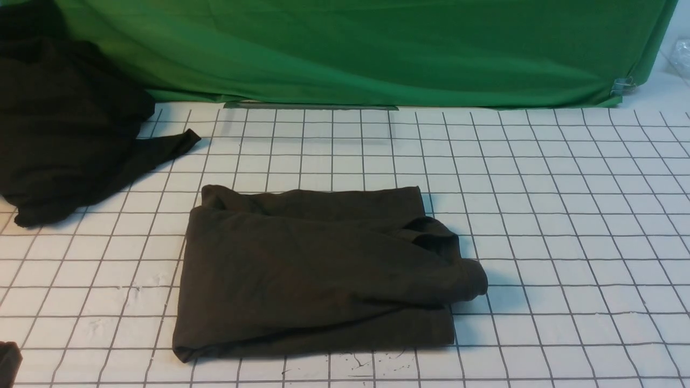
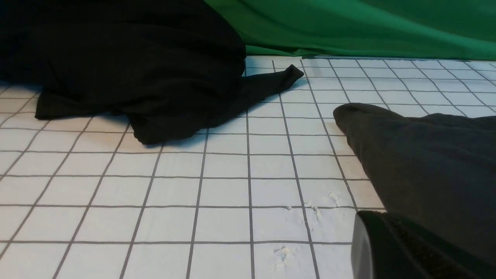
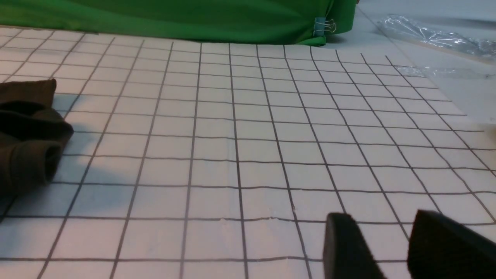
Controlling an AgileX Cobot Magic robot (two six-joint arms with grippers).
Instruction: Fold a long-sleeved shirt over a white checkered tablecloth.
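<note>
The long-sleeved shirt (image 1: 318, 269) lies folded into a dark brown rectangle in the middle of the white checkered tablecloth (image 1: 566, 215), with a rolled cuff sticking out at its right edge. No print shows on it. My left gripper (image 2: 378, 223) is shut and holds nothing. It hovers low over the tablecloth (image 2: 224, 193) beside the shirt's (image 2: 426, 162) left edge, and only its tip shows at the front view's lower left corner (image 1: 6, 361). My right gripper (image 3: 381, 221) is open over bare tablecloth (image 3: 252, 135), well to the right of the shirt (image 3: 27, 147), and is outside the front view.
A shapeless heap of black cloth (image 1: 59, 134) sits at the back left, one corner trailing toward the shirt. The green backdrop cloth (image 1: 366, 48) hangs along the far edge, held by a binder clip (image 1: 622, 84). Crumpled clear plastic (image 3: 426, 37) lies beyond the tablecloth's right edge.
</note>
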